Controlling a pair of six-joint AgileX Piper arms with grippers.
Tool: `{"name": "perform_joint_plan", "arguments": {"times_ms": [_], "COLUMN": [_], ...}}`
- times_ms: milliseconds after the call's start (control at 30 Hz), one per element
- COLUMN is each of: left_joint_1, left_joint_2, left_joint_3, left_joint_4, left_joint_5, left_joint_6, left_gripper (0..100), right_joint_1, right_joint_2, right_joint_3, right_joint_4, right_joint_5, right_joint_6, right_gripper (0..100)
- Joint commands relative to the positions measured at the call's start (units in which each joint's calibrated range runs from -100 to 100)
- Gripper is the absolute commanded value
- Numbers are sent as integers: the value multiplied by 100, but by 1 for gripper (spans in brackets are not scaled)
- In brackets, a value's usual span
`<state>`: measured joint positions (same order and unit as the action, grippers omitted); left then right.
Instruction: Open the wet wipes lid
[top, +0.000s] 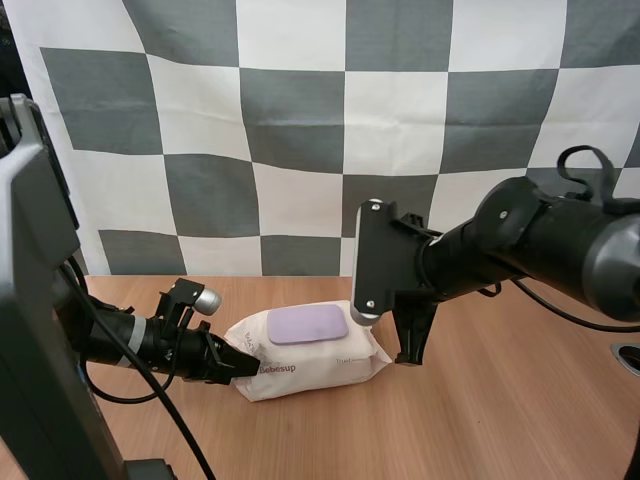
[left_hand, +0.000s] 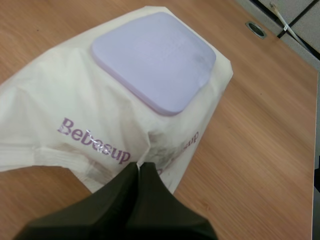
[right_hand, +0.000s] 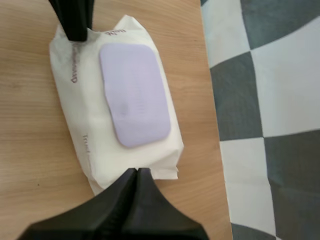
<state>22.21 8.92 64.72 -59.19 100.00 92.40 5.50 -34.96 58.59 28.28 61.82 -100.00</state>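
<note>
the white soft pack of wet wipes (top: 312, 368) lies flat on the wooden table (top: 500, 410), between the two arms. its flat lilac plastic lid (top: 307, 324) faces up and sits flush on the pack's top, closed, with no edge raised that i can see.

the left gripper (left_hand: 138, 168) has its two black fingers pressed together into one wedge. the tip touches the pack's near end, just below the printed name, and nothing is held between the fingers. the right gripper (right_hand: 136, 173) is closed in the same way, its tip in the air beside the opposite end. in the right wrist view the other arm's gripper stands at the far end of the pack. so the pack is touched at one end only and the lid is untouched.

i judge this to be the approach and bracing step, with the opening itself not yet begun.

the next move calls for one arm to pin the pack while the other goes to the lid. i cannot tell from these views which side carries the hinge and which the lifting lip, so that edge needs finding first. a closed fingertip could hook under the lip and pry upward. the pack is soft and light, so without a firm hold-down it will likely slide or lift with the lid.
</note>
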Motion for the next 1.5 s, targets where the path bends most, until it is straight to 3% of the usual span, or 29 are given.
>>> {"name": "perform_joint_plan", "arguments": {"times_ms": [0,67,200,333,900,1467], "left_joint_1": [-4,-4,-4,-4,-4,-4], "left_joint_2": [-5,-5,-5,-5,-5,-5], "left_joint_3": [-3,-3,-3,-3,-3,-3], "left_joint_4": [2,2,2,2,15,-8], "left_joint_5": [0,0,0,0,0,0], "left_joint_6": [100,100,100,100,100,100], "left_gripper": [0,0,0,0,0,0], "right_joint_1": [174,318,600,810,849,865], "right_joint_2": [186,324,629,1007,2004,2181], "right_joint_3": [0,0,0,0,0,-12], "right_joint_4": [2,2,13,13,485,996], "right_joint_5": [42,130,168,107,-1545,-2009], "right_joint_6": [0,0,0,0,0,0], "right_gripper": [0,3,29,41,46,46]}}
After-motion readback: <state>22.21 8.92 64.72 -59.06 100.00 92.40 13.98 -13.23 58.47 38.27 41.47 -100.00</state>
